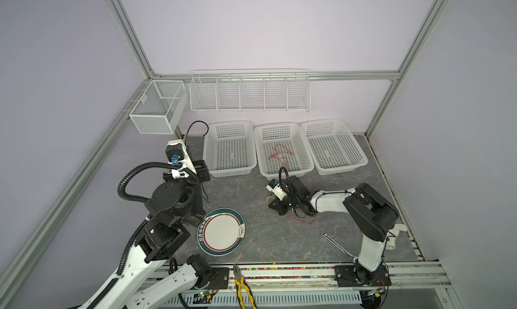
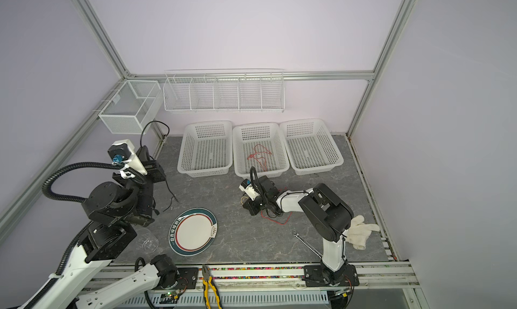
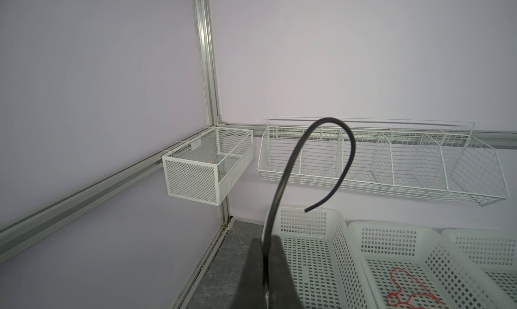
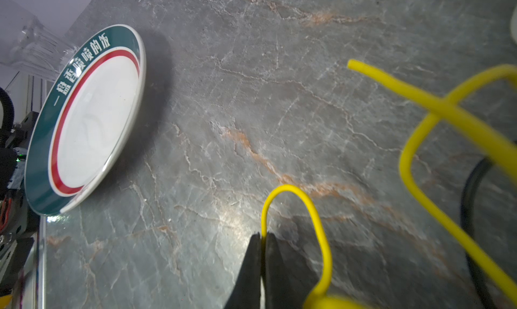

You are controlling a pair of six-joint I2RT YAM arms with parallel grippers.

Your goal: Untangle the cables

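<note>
A: Right gripper (image 4: 261, 237)?
B: Clamped on a smooth yellow cable (image 4: 286, 188), low over the stone table (image 4: 223, 97); thin red wire (image 1: 307, 223) just beside, four o'clock in a top view.
A: Left gripper (image 3: 264, 241)?
B: Ten o'clock, high, pinching a stiff black cable (image 3: 294, 153) that arches upward.
A: Farther?
B: A red cable (image 1: 279, 154), middle basket (image 1: 291, 172), twelve o'clock.

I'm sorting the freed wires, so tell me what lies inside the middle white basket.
Inside the middle basket one red cable lies loosely looped on the floor; nothing else shows in it. The right arm covers a bit of the near wall, hiding that spot.
</note>
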